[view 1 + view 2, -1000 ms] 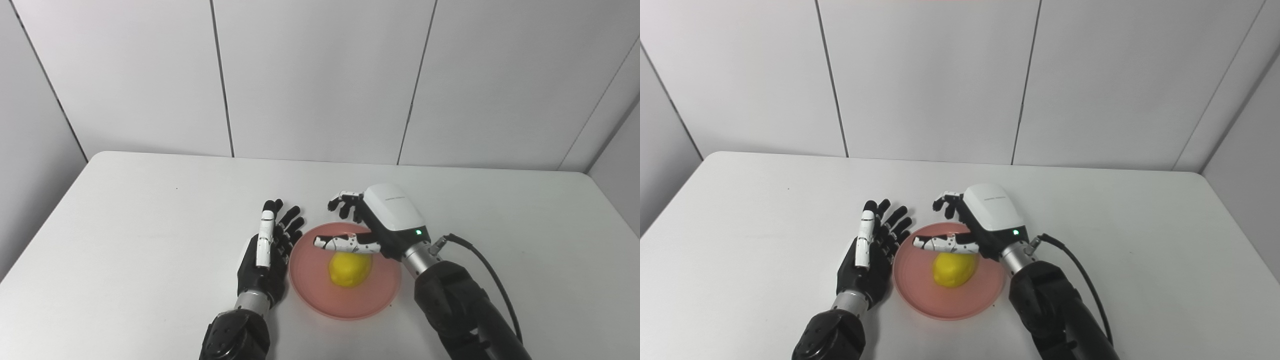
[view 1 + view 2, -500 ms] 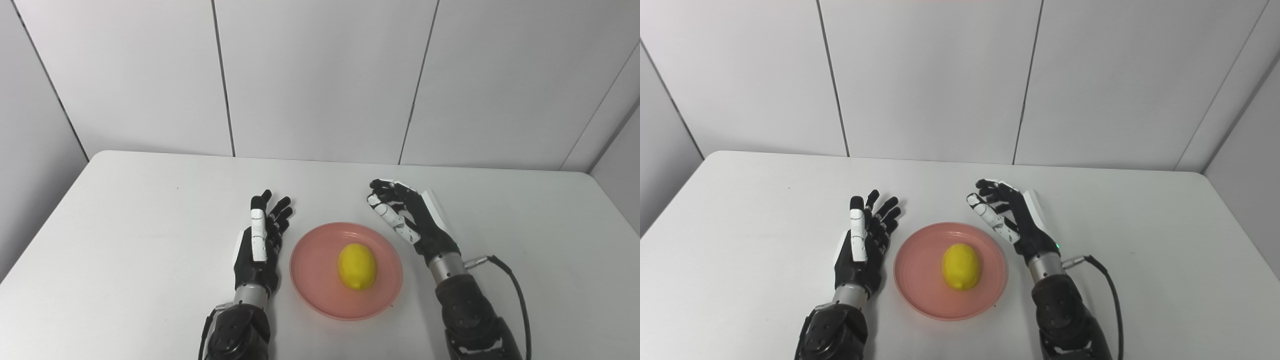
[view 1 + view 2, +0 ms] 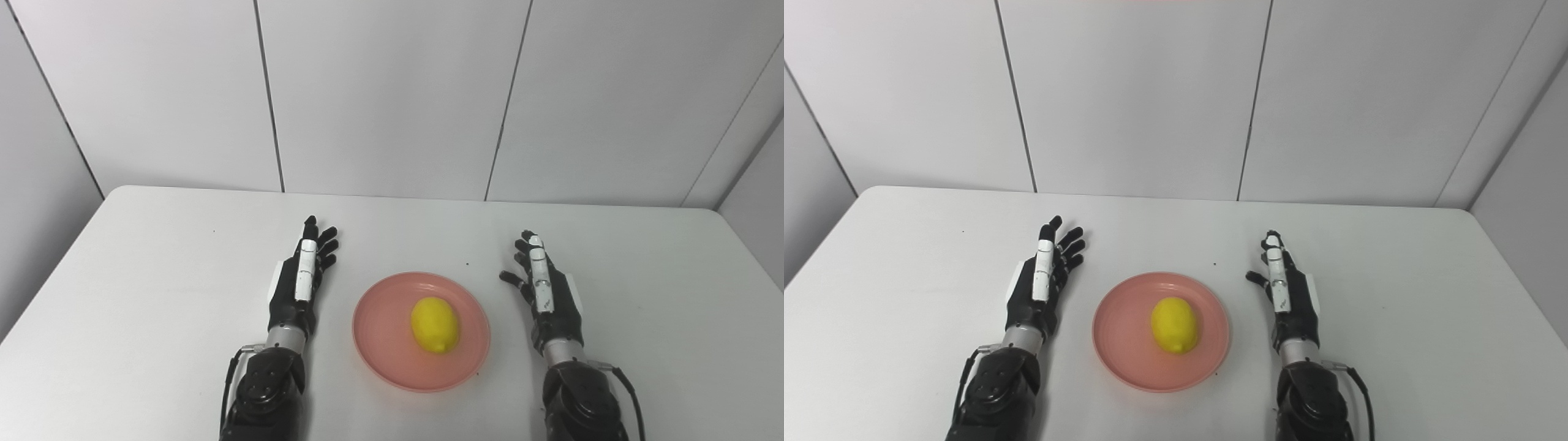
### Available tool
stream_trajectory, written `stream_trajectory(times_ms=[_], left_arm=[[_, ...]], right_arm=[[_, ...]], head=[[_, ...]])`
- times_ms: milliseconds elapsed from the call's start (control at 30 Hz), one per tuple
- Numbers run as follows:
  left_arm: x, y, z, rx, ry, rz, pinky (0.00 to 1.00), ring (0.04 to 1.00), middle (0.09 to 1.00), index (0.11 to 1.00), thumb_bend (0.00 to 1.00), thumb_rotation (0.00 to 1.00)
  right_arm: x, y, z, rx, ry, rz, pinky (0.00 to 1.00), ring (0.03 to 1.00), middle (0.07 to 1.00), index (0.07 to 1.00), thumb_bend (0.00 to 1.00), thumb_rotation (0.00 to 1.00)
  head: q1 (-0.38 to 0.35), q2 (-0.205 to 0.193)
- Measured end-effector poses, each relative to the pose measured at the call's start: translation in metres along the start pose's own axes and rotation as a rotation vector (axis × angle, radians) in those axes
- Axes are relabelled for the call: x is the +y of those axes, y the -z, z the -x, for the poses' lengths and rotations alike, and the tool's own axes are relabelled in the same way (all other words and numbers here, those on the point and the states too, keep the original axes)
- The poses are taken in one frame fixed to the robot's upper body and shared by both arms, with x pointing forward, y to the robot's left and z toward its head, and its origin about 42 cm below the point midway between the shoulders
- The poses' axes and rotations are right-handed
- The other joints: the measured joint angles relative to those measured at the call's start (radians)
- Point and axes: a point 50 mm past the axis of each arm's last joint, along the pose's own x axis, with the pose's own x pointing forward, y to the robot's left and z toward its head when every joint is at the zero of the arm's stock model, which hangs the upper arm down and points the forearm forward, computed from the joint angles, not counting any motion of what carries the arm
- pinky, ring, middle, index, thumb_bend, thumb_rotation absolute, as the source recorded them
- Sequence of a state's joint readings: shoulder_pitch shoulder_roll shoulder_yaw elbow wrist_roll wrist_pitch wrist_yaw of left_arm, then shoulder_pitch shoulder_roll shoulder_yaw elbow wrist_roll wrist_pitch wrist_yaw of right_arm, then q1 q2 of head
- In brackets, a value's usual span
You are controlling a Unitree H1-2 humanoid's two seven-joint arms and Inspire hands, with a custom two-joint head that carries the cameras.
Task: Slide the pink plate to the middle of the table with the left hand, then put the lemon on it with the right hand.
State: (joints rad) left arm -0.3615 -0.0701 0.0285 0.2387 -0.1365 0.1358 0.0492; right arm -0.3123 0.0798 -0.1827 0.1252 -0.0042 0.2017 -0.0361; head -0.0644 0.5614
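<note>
Right hand (image 3: pixel 551 300), black with white segments: fingers spread, holding nothing, edge-on to the white rectangular table (image 3: pixel 153 275), just right of the round pink plastic plate (image 3: pixel 380 343) and clear of its rim. Left hand (image 3: pixel 298 288), same build: likewise splayed and empty, just left of the plate, also not touching it. The 2 hands flank the plate at roughly equal spacing, so neither is clearly nearer.

The oval yellow lemon (image 3: pixel 435 324) lies on the plate, a little right of the plate's centre, hence slightly toward the right hand. Its long axis runs near to far, with the pointed tip toward the plate's near rim.

The plate sits about midway between the table's left and right edges, toward the near side. Judged from this layout, both steps appear complete: plate centred, lemon resting on it. No further grasp seems called for; any coming move is probably only a withdrawal of both hands away from the plate.
</note>
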Motion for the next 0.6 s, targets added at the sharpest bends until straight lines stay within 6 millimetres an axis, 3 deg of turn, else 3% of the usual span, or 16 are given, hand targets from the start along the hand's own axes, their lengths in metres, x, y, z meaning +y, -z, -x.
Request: stream_trajectory(times_ms=[300,600], left_arm=[[0.007,-0.01,-0.005,0.048,0.004,0.041,1.0,0.996,0.992,1.0,0.82,1.0],[0.0,-0.007,0.002,0.041,-0.024,0.052,1.0,0.994,1.0,1.0,0.79,1.0]], right_arm=[[0.003,0.005,-0.001,-0.023,0.017,-0.129,1.0,0.967,0.946,0.949,0.75,1.0],[0.005,0.012,-0.002,-0.05,0.006,-0.188,1.0,0.98,0.948,0.954,0.76,1.0]], head=[[-0.002,0.008],[-0.006,0.011]])
